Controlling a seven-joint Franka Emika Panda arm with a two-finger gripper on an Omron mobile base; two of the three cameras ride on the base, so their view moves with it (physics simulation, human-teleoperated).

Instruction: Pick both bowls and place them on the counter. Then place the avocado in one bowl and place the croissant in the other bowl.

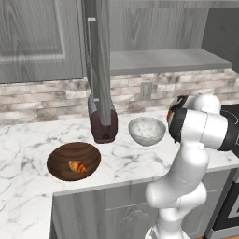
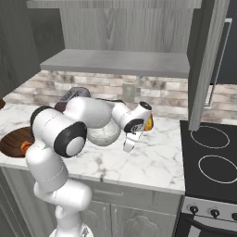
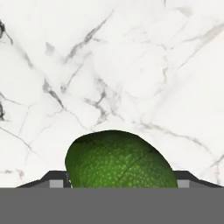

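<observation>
The dark brown wooden bowl [image 1: 60, 156] [image 2: 11, 139] sits on the white marble counter [image 1: 28, 140] at the left, and the orange-brown croissant [image 1: 77, 166] [image 2: 24, 147] lies inside it. The pale marbled bowl [image 1: 147, 130] [image 2: 106, 134] stands upright mid-counter, partly behind my arm. My gripper [image 2: 128, 146] [image 3: 120, 181] points down at the counter just right of that bowl. In the hand view the dark green avocado [image 3: 118, 162] fills the space between the fingertips [image 3: 57, 179], and both fingers touch its sides above bare marble [image 3: 131, 65].
A dark red appliance [image 1: 103, 123] stands by the brick backsplash behind the bowls. An open cabinet door [image 1: 100, 60] hangs over it. An upright orange bottle-like thing [image 2: 148, 123] is behind my hand. A black stove [image 2: 213, 157] borders the counter on the right, and a grey shelf [image 1: 163, 59] runs above.
</observation>
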